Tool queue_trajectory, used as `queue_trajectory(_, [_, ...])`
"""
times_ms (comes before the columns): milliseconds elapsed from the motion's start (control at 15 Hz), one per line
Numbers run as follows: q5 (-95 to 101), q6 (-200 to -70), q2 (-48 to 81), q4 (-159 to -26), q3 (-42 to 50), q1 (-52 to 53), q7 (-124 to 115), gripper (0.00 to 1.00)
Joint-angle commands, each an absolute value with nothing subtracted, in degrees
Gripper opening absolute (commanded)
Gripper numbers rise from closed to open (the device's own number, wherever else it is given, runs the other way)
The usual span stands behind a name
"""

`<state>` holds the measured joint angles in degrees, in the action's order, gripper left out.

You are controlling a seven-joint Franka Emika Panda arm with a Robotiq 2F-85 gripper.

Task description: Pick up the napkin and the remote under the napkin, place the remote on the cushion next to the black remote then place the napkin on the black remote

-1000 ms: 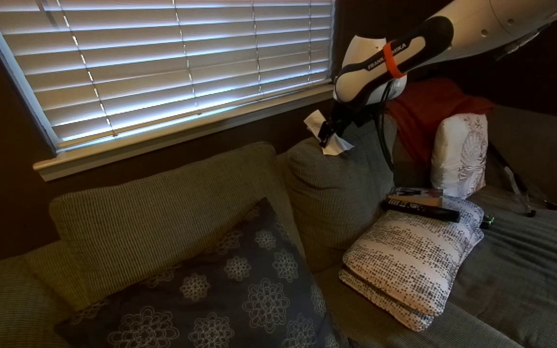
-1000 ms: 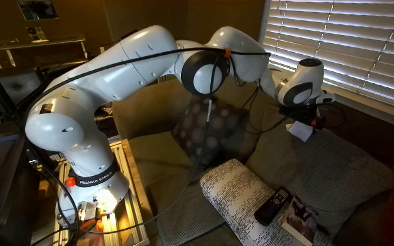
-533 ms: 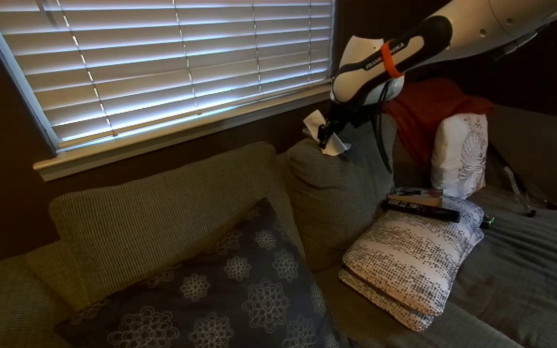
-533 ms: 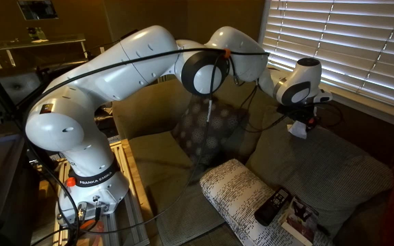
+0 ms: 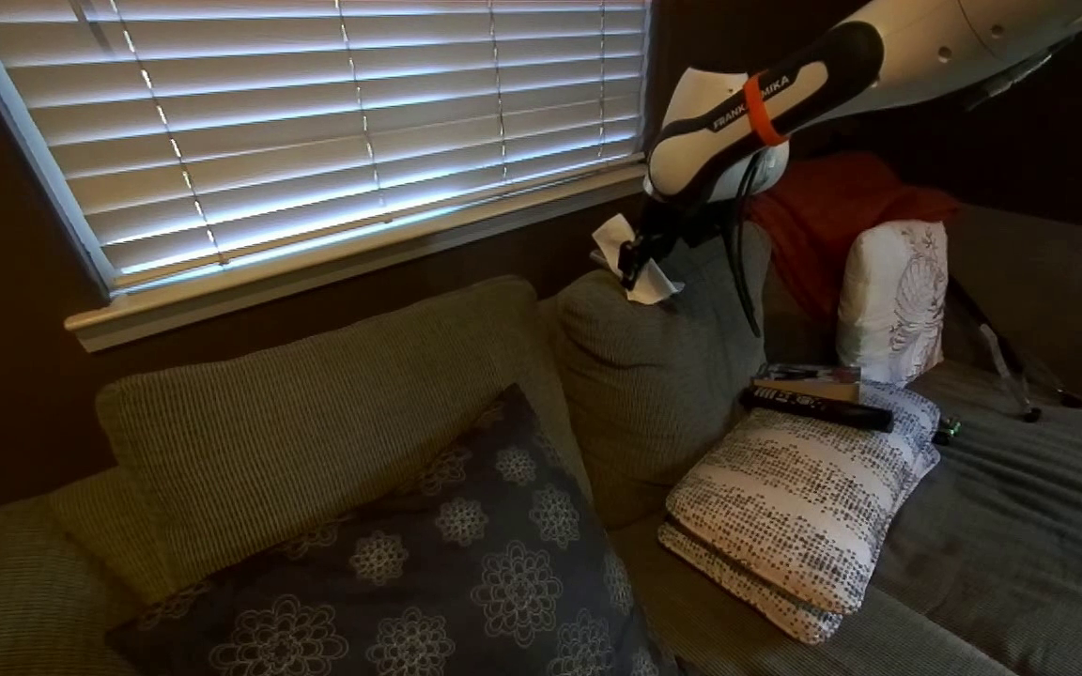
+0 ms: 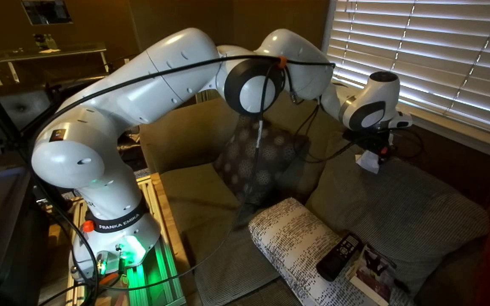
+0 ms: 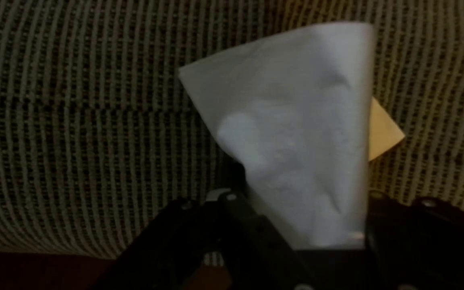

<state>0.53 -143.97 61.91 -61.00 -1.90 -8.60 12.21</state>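
Observation:
The white napkin (image 5: 654, 284) is bent between the black fingers of my gripper (image 5: 631, 265), above the top of the grey back cushion. It hangs down in an exterior view (image 6: 368, 161) and fills the space between the fingers in the wrist view (image 7: 296, 117). My gripper (image 7: 304, 201) is shut on it. A tan corner (image 7: 385, 131) shows behind it. Whether there is a remote under the napkin is not clearly visible; a small grey bit pokes out behind the napkin. The black remote (image 5: 823, 410) lies on the off-white patterned cushion (image 5: 785, 507); both also show elsewhere, remote (image 6: 338, 257), cushion (image 6: 287, 229).
A picture-covered book or box (image 6: 372, 276) lies beside the black remote. The grey back cushion (image 5: 663, 376) is under the gripper. The window sill (image 5: 363, 239) is close behind. A floral pillow (image 5: 466, 554), white upright pillow (image 5: 893, 300) and red cloth (image 5: 842, 207) are on the sofa.
My gripper has shifted slightly, and the napkin has moved along with it. A small grey bit behind the napkin shows now. The light at the arm's base is now green.

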Motion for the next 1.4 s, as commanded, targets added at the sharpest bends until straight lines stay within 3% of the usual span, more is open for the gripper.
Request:
queue_trajectory(0, [-1.74, -145.16, 53.78, -73.62, -3.15, -9.71, 11.10, 0.27])
queue_trajectory(733, [-6.91, -154.09, 39.16, -99.64, -4.01, -11.24, 9.10, 0.27])
queue_trajectory(1333, [-8.73, -170.29, 27.81, -125.59, -0.62, -6.69, -3.07, 0.27])
